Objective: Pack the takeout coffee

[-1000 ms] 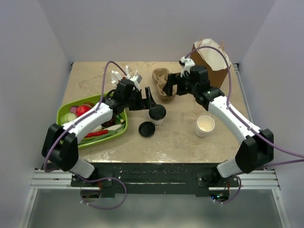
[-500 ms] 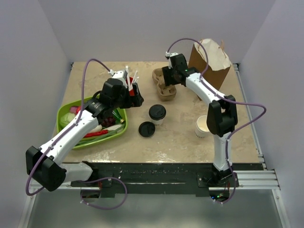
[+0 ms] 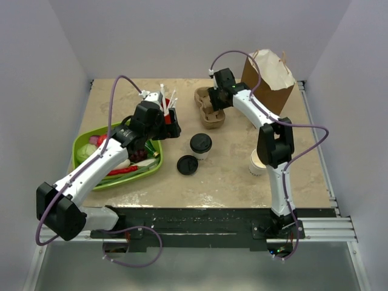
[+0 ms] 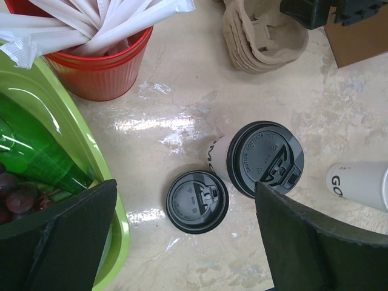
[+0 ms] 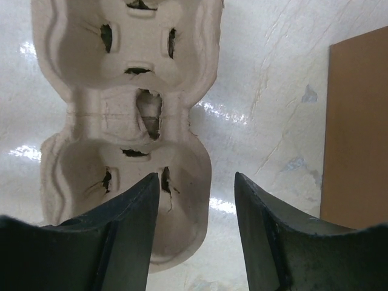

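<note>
A beige marbled tabletop (image 3: 230,182) is enclosed by plain white walls. The left pincer (image 4: 185,188) is held wide apart and empty above the tabletop's middle. There the takeout coffee (image 4: 267,159) is seen upright with its black lid on, and a loose black lid (image 4: 197,202) lies just beside it, toward the near edge. The right pincer (image 5: 197,182) is parted astride the rim of a pulp cup carrier (image 5: 121,91) near the far edge, one finger over a well and the other outside it. Whether the rim is pressed cannot be told. A brown paper bag (image 3: 270,76) is stood in the far right corner.
</note>
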You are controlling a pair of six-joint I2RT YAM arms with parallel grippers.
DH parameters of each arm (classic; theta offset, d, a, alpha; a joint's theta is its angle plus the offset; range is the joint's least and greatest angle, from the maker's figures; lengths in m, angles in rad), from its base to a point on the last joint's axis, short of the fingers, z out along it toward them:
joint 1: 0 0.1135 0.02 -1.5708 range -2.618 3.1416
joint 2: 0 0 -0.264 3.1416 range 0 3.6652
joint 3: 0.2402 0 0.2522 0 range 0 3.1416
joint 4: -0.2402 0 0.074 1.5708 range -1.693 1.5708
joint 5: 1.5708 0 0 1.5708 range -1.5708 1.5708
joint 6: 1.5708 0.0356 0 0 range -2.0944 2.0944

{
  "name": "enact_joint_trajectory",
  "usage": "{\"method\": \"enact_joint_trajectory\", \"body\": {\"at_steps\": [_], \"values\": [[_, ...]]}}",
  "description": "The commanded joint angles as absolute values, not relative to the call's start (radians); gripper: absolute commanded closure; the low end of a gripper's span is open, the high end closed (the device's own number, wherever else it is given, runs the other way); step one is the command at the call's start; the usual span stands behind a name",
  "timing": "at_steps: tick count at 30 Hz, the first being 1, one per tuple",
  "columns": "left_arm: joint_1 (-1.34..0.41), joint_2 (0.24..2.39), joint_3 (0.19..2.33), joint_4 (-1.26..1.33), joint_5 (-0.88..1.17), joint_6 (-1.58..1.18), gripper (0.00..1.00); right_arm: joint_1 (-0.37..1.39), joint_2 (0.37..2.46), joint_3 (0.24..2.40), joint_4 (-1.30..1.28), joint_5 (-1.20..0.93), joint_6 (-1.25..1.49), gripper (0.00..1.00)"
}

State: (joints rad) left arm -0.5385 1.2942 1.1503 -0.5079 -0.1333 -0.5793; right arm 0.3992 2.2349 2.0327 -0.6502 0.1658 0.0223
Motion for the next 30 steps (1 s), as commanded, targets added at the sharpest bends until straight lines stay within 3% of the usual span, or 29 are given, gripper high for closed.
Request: {"method": "enact_joint_trajectory", "body": {"at_steps": [1, 11, 23, 30], "values": [[-0.532, 1.299, 1.186, -0.499, -0.144, -0.545, 0.0, 0.391, 2.241, 2.072, -0.661, 0.164, 0.005, 0.46], [-0.534, 1.33, 1.192, -0.497, -0.121, -0.54, 0.0, 0.391, 2.233, 2.048, -0.638, 0.14, 0.005, 0.65], [-0.534, 1.333, 1.19, -0.496, -0.109, -0.54, 0.0, 0.391, 2.246, 2.052, -0.64, 0.126, 0.005, 0.65], [-0.532, 1.342, 1.19, -0.495, -0.089, -0.543, 0.0, 0.391, 2.246, 2.048, -0.64, 0.13, 0.005, 0.72]]}}
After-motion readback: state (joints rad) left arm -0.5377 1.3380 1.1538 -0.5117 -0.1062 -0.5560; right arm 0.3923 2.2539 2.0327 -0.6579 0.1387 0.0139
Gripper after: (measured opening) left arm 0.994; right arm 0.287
